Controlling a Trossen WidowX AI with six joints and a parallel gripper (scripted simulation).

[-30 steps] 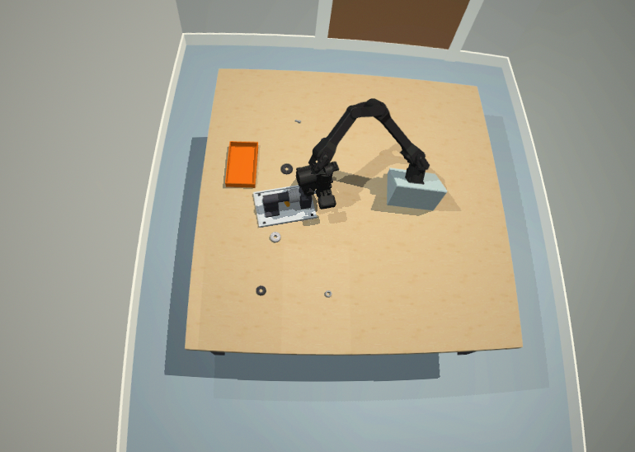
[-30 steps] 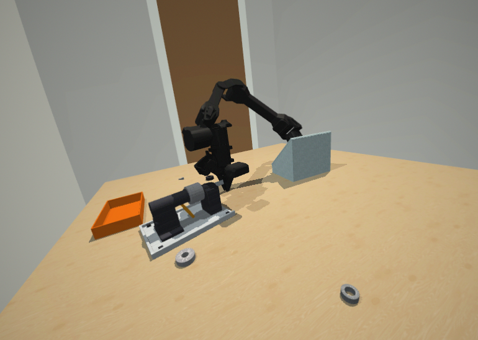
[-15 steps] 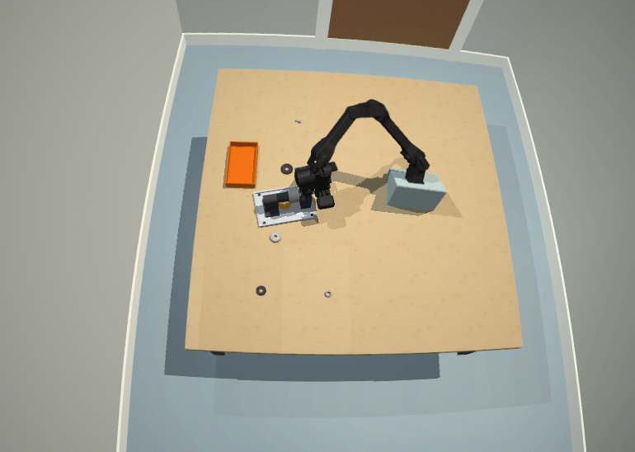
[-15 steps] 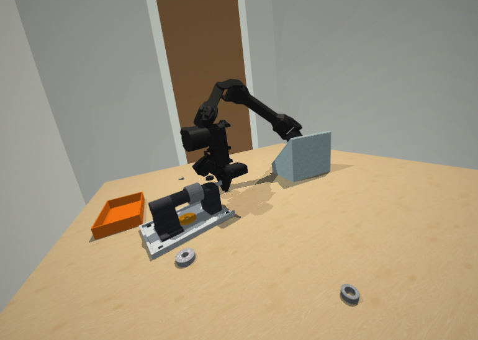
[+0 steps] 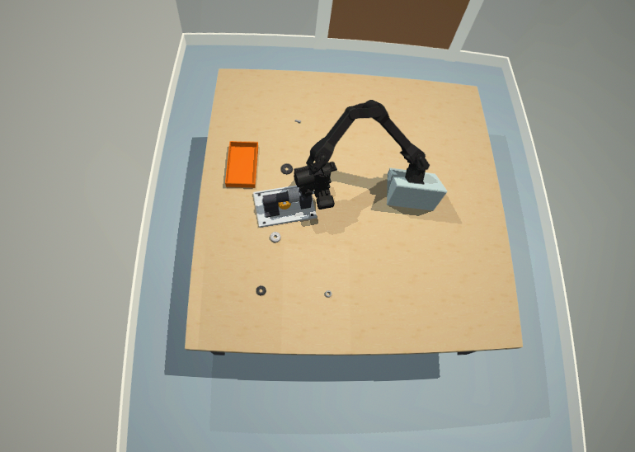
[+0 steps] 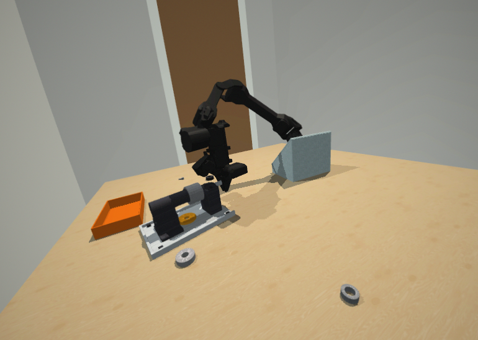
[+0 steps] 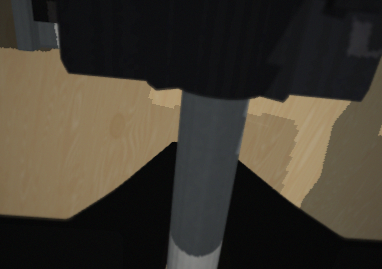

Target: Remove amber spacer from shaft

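Note:
The amber spacer (image 5: pixel 284 207) (image 6: pixel 192 216) lies flat on the white base plate (image 5: pixel 287 221) (image 6: pixel 192 234), below the shaft line, between the big dark housing block (image 5: pixel 271 209) (image 6: pixel 165 220) and the smaller dark post (image 6: pixel 211 201) (image 7: pixel 175 31). A grey cylinder (image 5: pixel 293 195) (image 6: pixel 193 193) is up on the shaft line beside the post. My gripper (image 6: pixel 224 184) (image 7: pixel 195 155) is shut on the grey shaft (image 6: pixel 218 183) (image 7: pixel 209 156), just outside the post. The shaft's inner end is hidden, so its depth in the housing cannot be told.
An orange tray (image 5: pixel 242 165) (image 6: pixel 122 213) stands beyond the plate. Loose rings lie around: a dark one (image 5: pixel 282 169), a light grey one (image 5: pixel 271 237) (image 6: pixel 185 263), another dark one (image 5: pixel 257 290) and a small grey one (image 6: pixel 350 299). The pale blue block (image 5: pixel 415 195) (image 6: pixel 311 157) is near the arm's base.

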